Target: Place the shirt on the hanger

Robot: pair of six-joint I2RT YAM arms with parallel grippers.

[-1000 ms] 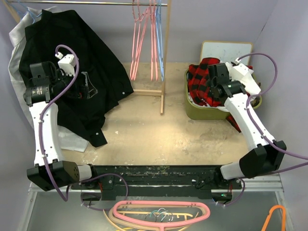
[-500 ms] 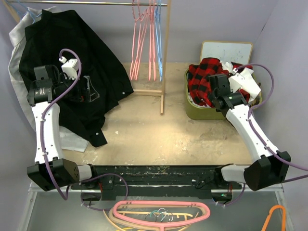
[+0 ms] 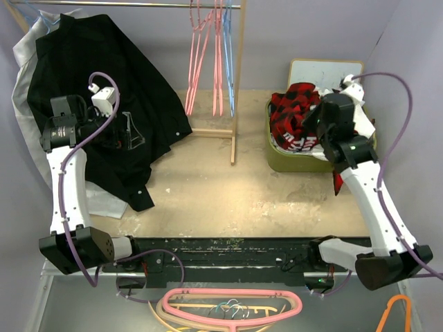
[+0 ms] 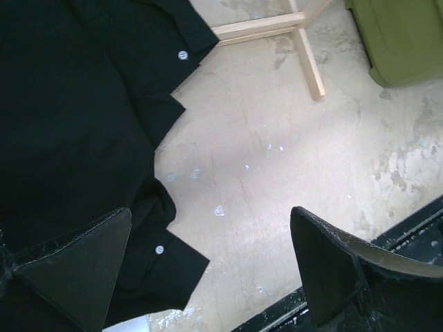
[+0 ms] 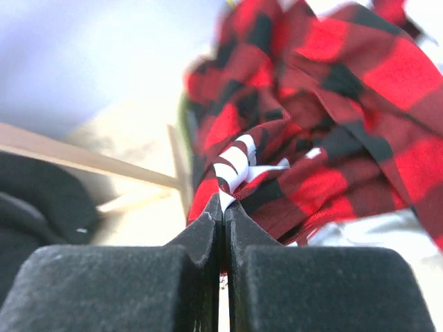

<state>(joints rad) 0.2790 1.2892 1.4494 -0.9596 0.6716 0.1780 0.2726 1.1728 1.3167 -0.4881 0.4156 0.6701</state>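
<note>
Beige and scuffed, the table (image 3: 228, 187) is the biggest thing in front of me, and on its left side a large black shirt (image 3: 90, 62) hangs down and spreads over it. In the middle stands a wooden rack (image 3: 237, 90), and at the far right a green bin (image 3: 291, 162). The plaid shirt (image 3: 287, 114), red and black, lies heaped in this bin, and one part of it falls over the near rim. On the rail hang some pink hangers (image 3: 208, 62), and just beside them is the light-blue hanger (image 3: 229, 76), well apart from the bin. The right gripper (image 5: 223, 206) is down at the heap, its fingers pressed together on a fold of the plaid cloth where a white letter shows. The left gripper (image 4: 209, 214) hovers over the hem of the black shirt and the bare table, its fingers spread wide with nothing between them. I judge that the step in hand is taking the plaid shirt out of the bin, and the hanger is not yet touched. The next move, I think, calls for lifting the fold high enough that the cloth comes free of the rim. After that the collar must be found, and the free arm should go for the blue hanger.
</note>
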